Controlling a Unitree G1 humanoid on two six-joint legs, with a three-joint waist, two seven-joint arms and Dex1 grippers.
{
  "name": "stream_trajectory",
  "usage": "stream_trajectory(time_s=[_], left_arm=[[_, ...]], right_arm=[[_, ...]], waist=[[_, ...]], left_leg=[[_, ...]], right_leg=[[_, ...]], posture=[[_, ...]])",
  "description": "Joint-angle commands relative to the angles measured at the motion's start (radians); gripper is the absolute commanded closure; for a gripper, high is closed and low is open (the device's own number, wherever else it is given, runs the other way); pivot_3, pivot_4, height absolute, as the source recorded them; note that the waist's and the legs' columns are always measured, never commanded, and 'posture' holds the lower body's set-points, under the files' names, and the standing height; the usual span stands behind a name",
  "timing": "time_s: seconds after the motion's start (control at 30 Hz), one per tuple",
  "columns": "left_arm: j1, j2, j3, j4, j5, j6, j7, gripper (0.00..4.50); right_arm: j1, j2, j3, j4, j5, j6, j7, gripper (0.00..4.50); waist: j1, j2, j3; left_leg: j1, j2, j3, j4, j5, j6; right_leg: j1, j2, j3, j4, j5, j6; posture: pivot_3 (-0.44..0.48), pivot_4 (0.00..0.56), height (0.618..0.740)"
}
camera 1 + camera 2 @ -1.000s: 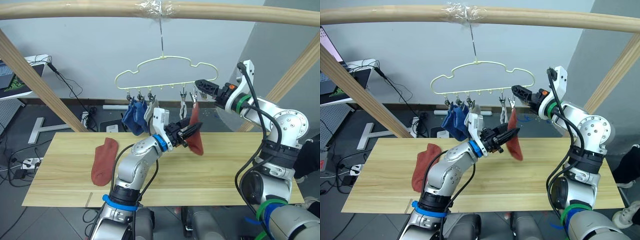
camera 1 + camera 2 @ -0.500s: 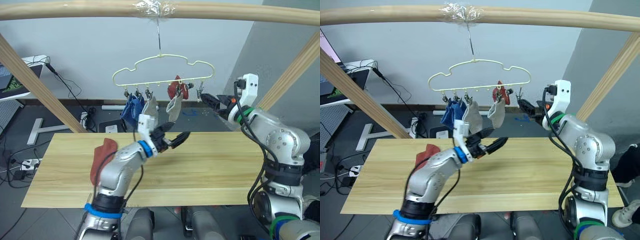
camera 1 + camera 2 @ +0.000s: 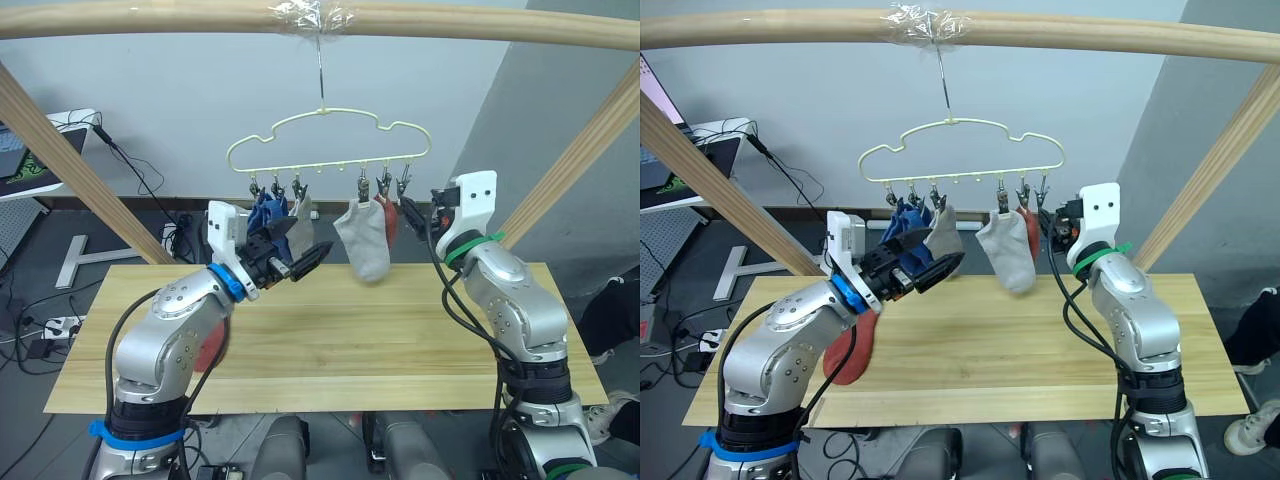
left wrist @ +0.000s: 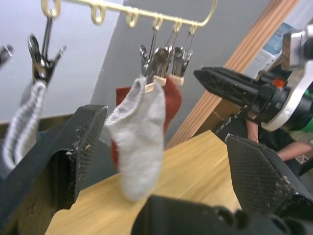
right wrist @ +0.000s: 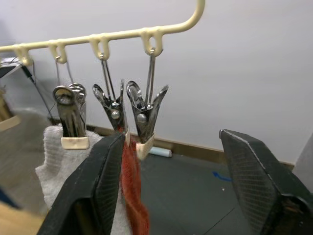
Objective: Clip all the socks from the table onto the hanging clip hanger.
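Both arms withdrew; rust-red sock (image 3: 390,216) hangs clipped.

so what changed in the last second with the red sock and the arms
The left gripper let go of the rust-red sock, which now hangs from its clip beside a grey sock, and drew back toward the robot's left, open. The right gripper pulled back from the clip hanger, also open. The other rust-red sock stayed on the table.

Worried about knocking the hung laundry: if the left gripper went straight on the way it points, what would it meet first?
Probably the grey sock hanging from its clip, with the red sock just behind it; depth is hard to judge. The left gripper has open jaws.
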Motion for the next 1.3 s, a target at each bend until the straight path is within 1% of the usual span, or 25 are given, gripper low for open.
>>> stream_trajectory(time_s=[0.03,0.07,0.4,0.43,0.57,1.3], left_arm=[[0.002,0.009,0.014,-0.076,-0.029,0.009,0.018,0.0],[0.01,0.008,0.009,-0.09,-0.032,0.012,0.025,0.0],[0.016,0.027,0.007,-0.111,-0.035,0.003,0.033,0.0],[0.016,0.03,0.006,-0.113,-0.035,0.001,0.032,0.0],[0.012,0.04,0.008,-0.111,-0.04,-0.003,0.029,0.0],[-0.026,0.028,-0.001,-0.132,-0.041,-0.002,0.053,0.0]], right_arm=[[-0.021,0.014,-0.015,-0.009,-0.03,-0.045,-0.021,1.92],[-0.028,0.021,-0.007,0.002,-0.044,-0.057,-0.026,2.27],[-0.074,0.062,0.023,0.083,-0.109,-0.131,-0.021,2.27],[-0.076,0.065,0.023,0.087,-0.111,-0.136,-0.02,2.27],[-0.099,0.084,0.032,0.125,-0.135,-0.156,-0.023,2.27],[-0.183,0.129,0.031,0.256,-0.193,-0.233,-0.023,2.27]], waist=[[0.0,0.0,0.0],[0.0,0.0,0.0],[0.001,0.0,0.0],[0.001,0.0,0.0],[0.001,0.0,0.0],[0.005,0.0,0.0]], left_leg=[[0.0,0.0,0.0,0.0,0.0,0.0],[0.0,0.0,0.0,0.0,0.0,0.0],[0.001,0.0,0.0,0.0,0.0,0.0],[0.001,0.0,0.0,0.0,0.0,0.0],[0.001,0.0,0.0,0.0,0.0,0.0],[0.0,0.0,0.0,0.0,0.0,0.0]], right_leg=[[0.0,0.0,0.0,0.0,0.0,0.0],[0.0,0.0,0.0,0.0,0.0,0.0],[0.0,0.0,0.0,0.001,0.0,0.0],[0.0,0.0,0.0,0.001,0.0,0.0],[0.0,0.0,0.0,0.001,0.0,0.0],[0.0,0.0,0.0,0.002,0.0,0.0]], posture=[[0.022,0.227,0.74],[0.046,0.226,0.74],[0.046,0.226,0.74],[0.064,0.224,0.74],[0.064,0.224,0.74],[0.091,0.209,0.74]])
